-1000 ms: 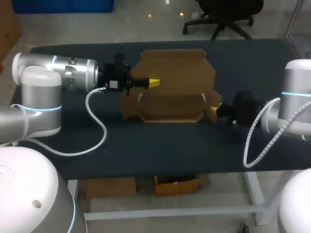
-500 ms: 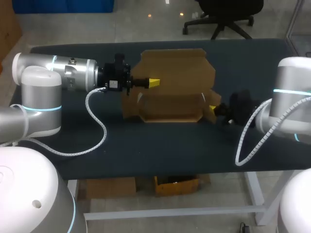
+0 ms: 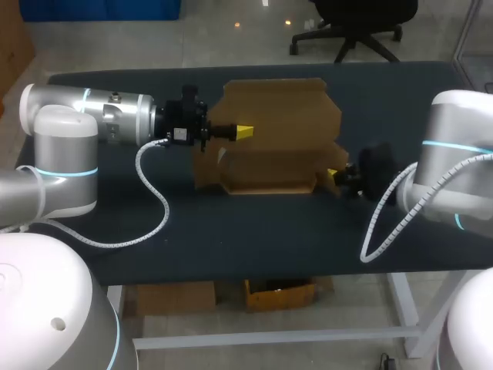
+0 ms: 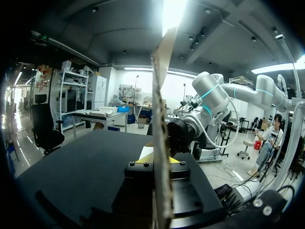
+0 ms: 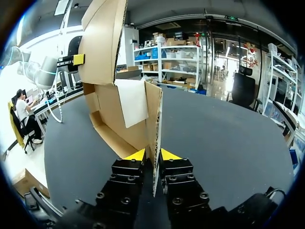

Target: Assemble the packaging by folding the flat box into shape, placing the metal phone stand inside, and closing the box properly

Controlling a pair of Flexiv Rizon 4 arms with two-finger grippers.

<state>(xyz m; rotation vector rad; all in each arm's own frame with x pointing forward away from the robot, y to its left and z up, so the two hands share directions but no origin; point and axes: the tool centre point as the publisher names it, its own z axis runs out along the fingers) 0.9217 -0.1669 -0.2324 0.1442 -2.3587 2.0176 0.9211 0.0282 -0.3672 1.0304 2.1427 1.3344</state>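
The cardboard box [image 3: 277,116] sits half-folded on the dark worktop [image 3: 231,231], near its far edge and about midway along it. The head view shows the box's broad back panel standing upright, with a shallow tray in front of it. The wrist views show the grips. The left gripper [image 4: 156,158] is clenched on a panel seen edge-on (it rises straight up between the yellow tips). The right gripper [image 5: 153,155] is opening around an upright side flap at the box's right end.

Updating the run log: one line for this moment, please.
step: folding box | left gripper: shut on box wall | right gripper: opening around box flap | stand: not in view
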